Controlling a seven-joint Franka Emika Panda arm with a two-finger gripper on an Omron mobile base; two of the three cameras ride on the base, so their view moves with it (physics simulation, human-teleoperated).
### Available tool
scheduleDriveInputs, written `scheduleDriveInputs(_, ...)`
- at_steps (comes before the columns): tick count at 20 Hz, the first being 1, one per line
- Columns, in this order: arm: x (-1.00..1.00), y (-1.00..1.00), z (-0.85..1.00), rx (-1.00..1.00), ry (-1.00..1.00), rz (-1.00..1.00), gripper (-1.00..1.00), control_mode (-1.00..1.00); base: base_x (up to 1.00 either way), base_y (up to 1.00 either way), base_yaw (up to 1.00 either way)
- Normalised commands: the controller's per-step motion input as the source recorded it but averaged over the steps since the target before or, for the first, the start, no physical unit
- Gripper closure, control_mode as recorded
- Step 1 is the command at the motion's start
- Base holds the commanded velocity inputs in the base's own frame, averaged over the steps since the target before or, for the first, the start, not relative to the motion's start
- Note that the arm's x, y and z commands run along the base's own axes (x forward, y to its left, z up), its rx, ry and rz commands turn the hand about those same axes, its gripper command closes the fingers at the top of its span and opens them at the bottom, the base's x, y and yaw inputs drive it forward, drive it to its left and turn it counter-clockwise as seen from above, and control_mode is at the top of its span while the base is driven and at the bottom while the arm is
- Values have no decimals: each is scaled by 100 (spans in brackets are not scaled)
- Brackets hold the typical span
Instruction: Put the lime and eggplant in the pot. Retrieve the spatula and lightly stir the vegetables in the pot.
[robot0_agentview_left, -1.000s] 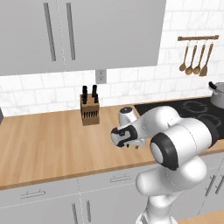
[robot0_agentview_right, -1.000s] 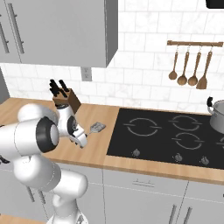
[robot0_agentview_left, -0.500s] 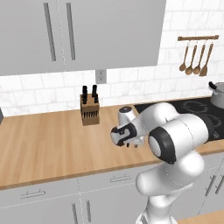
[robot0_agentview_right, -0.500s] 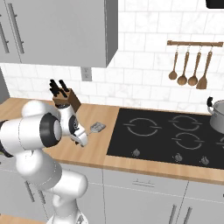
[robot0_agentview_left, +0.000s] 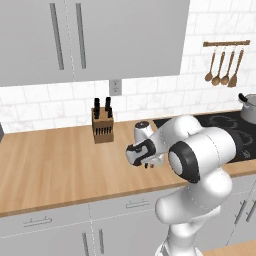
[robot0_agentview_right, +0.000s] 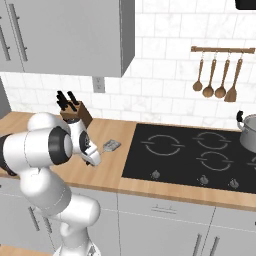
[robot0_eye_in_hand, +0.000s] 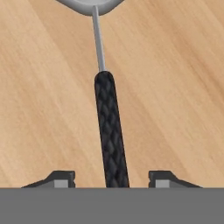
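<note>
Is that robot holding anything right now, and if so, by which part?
Nothing is gripped yet. The gripper straddles the spatula at its black handle on the wooden counter, with gaps showing between fingertips and handle.

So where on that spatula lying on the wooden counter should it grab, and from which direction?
Best by the black handle, coming straight down from above. The spatula lies flat on the wooden counter, and its handle is long, thin and narrow enough to fit between the fingers. The hand already straddles it, one fingertip on either side, jaws not yet touching.
</note>
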Motion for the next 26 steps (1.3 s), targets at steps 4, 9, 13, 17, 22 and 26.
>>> scheduleDriveInputs(4, 0, 0, 0, 0, 1, 0, 100, -100, 0, 0, 0)
scheduleDriveInputs(9, -1, 0, 0, 0, 0, 0, 100, -100, 0, 0, 0)
scheduleDriveInputs(13, -25, 0, 9, 0, -9, 8, 100, -100, 0, 0, 0)
scheduleDriveInputs(17, -53, -4, 52, 0, -22, 13, 100, -100, 0, 0, 0)
scheduleDriveInputs(22, -74, -29, 93, 0, -14, 21, 100, -100, 0, 0, 0)
scheduleDriveInputs(26, -59, -29, 100, 0, 0, 29, 100, -100, 0, 0, 0)
